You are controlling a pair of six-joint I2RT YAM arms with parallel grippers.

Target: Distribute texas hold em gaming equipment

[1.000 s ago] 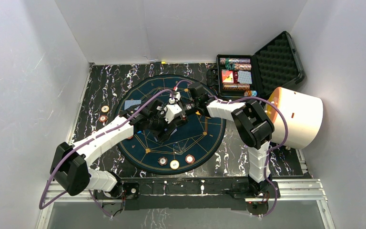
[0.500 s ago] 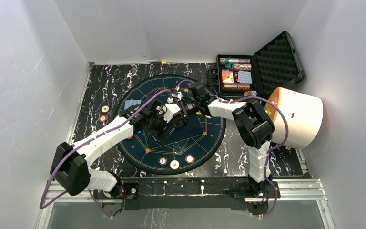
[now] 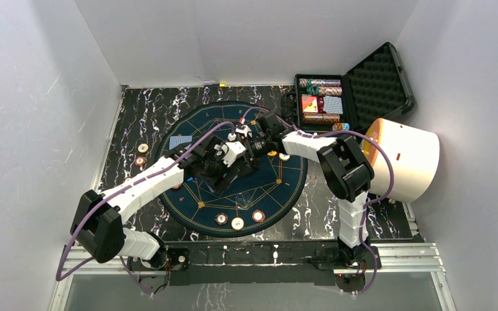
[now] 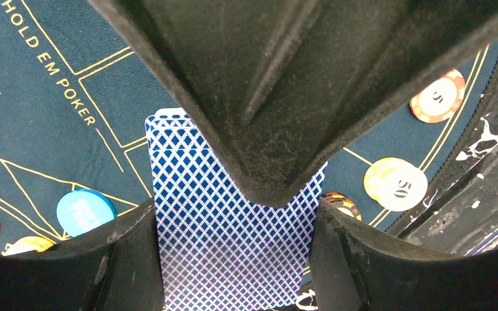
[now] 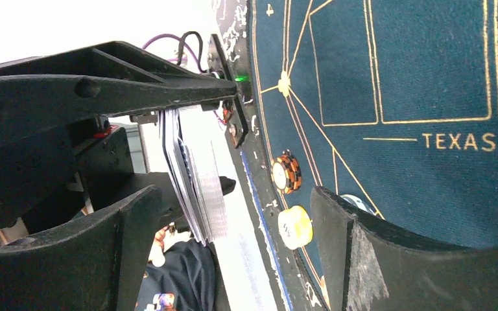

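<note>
In the left wrist view my left gripper (image 4: 233, 214) is shut on a deck of playing cards (image 4: 233, 259) with blue diamond backs, one finger on each long side. My right gripper (image 5: 233, 194) stands open around that deck (image 5: 191, 175), seen edge-on and closer to its left finger (image 5: 71, 259). From above, both grippers meet over the middle of the round blue poker mat (image 3: 194, 210), the left gripper (image 3: 219, 170) just below the right gripper (image 3: 237, 152). Under the deck lie a cream 50 chip (image 4: 395, 184), a red-white chip (image 4: 438, 97), a blue disc (image 4: 85, 212) and a yellow disc (image 5: 295, 227).
A blue-backed card (image 3: 180, 141) lies on the mat's left. Three chips (image 3: 237, 223) sit at its near rim, two more (image 3: 142, 154) on the marble at left. The open black case (image 3: 321, 100) holds chip rolls at back right. A big white cylinder (image 3: 405, 159) stands right.
My right gripper has opened wide and shifted slightly up and right beside the deck. My left gripper keeps its grip on the cards and has barely moved.
</note>
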